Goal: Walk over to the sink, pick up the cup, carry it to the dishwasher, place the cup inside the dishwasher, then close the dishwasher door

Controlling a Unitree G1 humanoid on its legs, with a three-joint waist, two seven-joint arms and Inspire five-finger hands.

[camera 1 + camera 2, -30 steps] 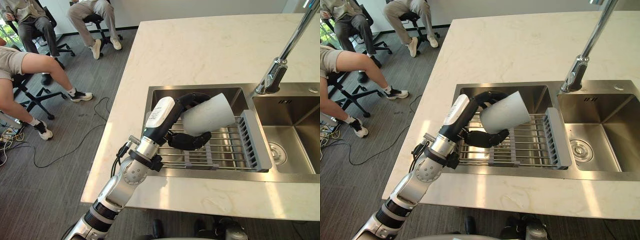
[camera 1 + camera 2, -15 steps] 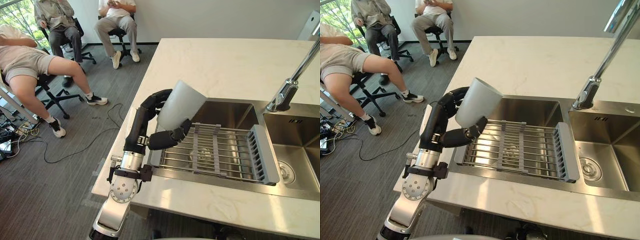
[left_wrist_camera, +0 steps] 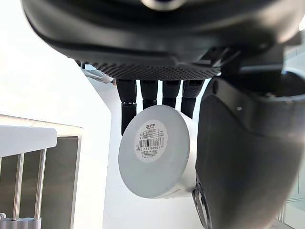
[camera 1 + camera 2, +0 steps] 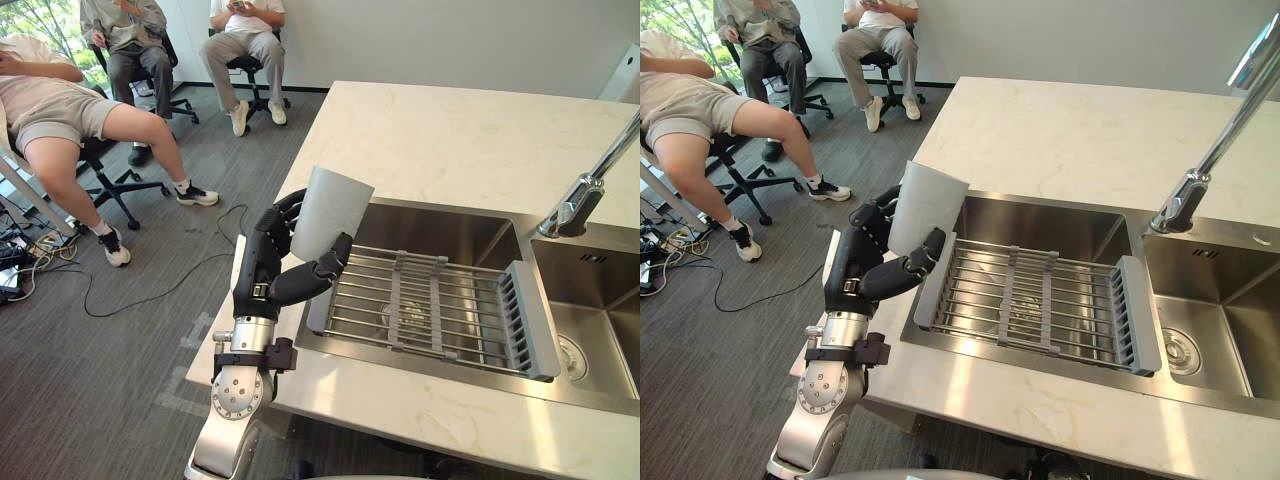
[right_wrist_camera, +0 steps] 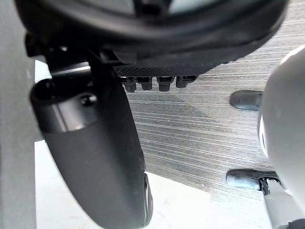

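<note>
Looking down from the head, the left hand (image 4: 272, 272) is curled round the cup (image 4: 328, 212), tilted above the sink's (image 4: 450, 225) left edge. Its wrist view shows the cup's base, so I'd grip firm and level it before carrying. The right hand (image 5: 95, 157) is open.

The cup (image 4: 330, 212) is plain pale grey against the black left hand (image 4: 262, 275). The counter (image 4: 450, 140) is cream marble with faint veins, the sink (image 4: 440, 228) brushed silver, its rack (image 4: 520, 320) grey, and the floor (image 4: 130, 310) dark grey, finely striped.
</note>
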